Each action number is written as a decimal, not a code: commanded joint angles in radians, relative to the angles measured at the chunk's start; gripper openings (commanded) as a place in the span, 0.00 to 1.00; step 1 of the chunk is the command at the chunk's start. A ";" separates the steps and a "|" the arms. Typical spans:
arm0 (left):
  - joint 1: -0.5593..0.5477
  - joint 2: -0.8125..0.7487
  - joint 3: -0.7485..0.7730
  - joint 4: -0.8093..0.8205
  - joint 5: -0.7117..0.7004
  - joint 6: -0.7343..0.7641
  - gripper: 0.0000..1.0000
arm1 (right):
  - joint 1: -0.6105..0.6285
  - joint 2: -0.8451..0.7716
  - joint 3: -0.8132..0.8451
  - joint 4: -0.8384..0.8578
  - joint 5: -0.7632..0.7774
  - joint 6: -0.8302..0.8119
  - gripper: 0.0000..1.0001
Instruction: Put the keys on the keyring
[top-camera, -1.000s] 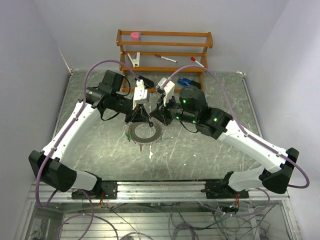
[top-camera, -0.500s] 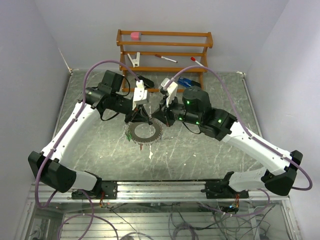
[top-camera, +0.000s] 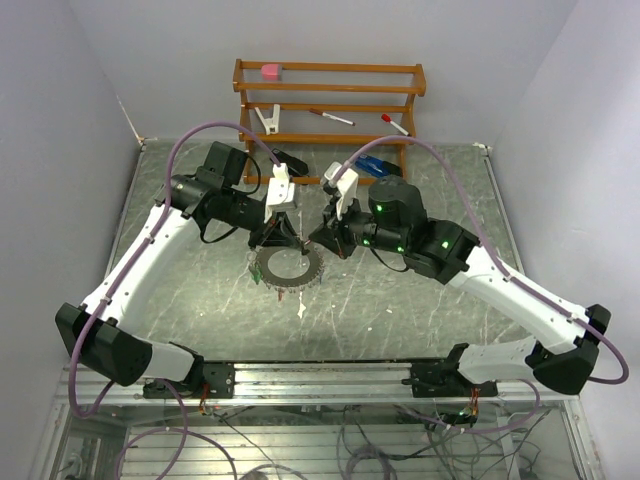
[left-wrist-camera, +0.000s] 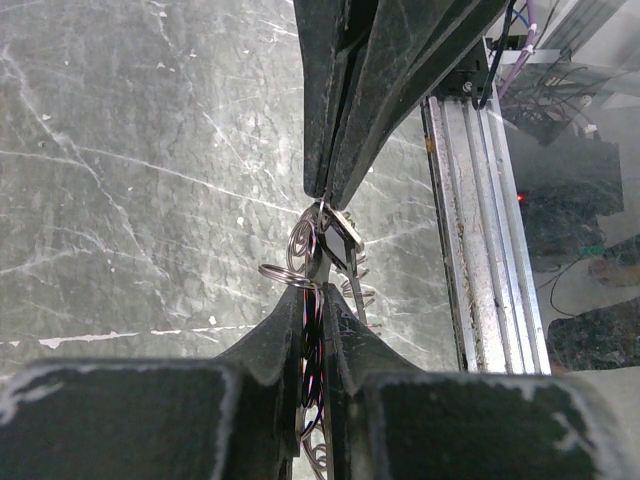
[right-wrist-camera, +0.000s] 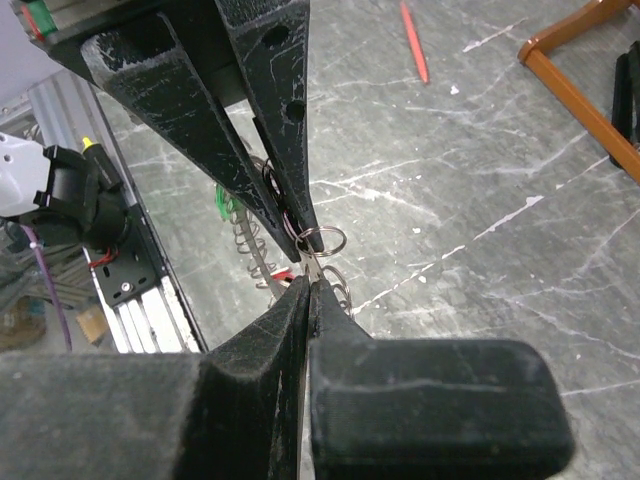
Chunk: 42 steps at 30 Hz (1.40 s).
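Note:
The keyring (top-camera: 266, 273), a grey toothed ring, is held above the table between the arms. My left gripper (top-camera: 283, 237) is shut on its back rim; the coil-fringed rim (left-wrist-camera: 352, 290) runs out from between my fingers. My right gripper (top-camera: 322, 239) faces it tip to tip and is shut on a thin metal key (right-wrist-camera: 317, 262) that ends in a small split ring (right-wrist-camera: 323, 240) at the left gripper's tips. A green tag (right-wrist-camera: 222, 200) and a red tag (right-wrist-camera: 287, 272) hang on the ring's rim below. The other keys are hidden.
A wooden rack (top-camera: 330, 100) stands at the back with a pink block, a clip and red-capped pens. A blue object (top-camera: 367, 165) and a black one (top-camera: 291, 160) lie before it. A red pen (right-wrist-camera: 413, 45) lies on the table. The metal rail (left-wrist-camera: 470, 250) runs along the near edge.
The right arm's elbow and wrist have swung right and slightly to the front, while its fingertips stay at the ring. The left gripper and the keyring have barely moved.

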 joint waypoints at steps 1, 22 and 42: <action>-0.013 -0.019 0.046 -0.010 0.030 0.014 0.07 | 0.005 0.018 0.024 -0.016 -0.016 -0.011 0.00; -0.025 0.001 0.055 0.003 0.022 -0.004 0.07 | 0.036 0.062 0.078 -0.016 0.054 -0.015 0.00; -0.034 -0.001 0.053 0.002 0.009 -0.003 0.07 | 0.047 0.076 0.092 -0.011 0.078 -0.015 0.00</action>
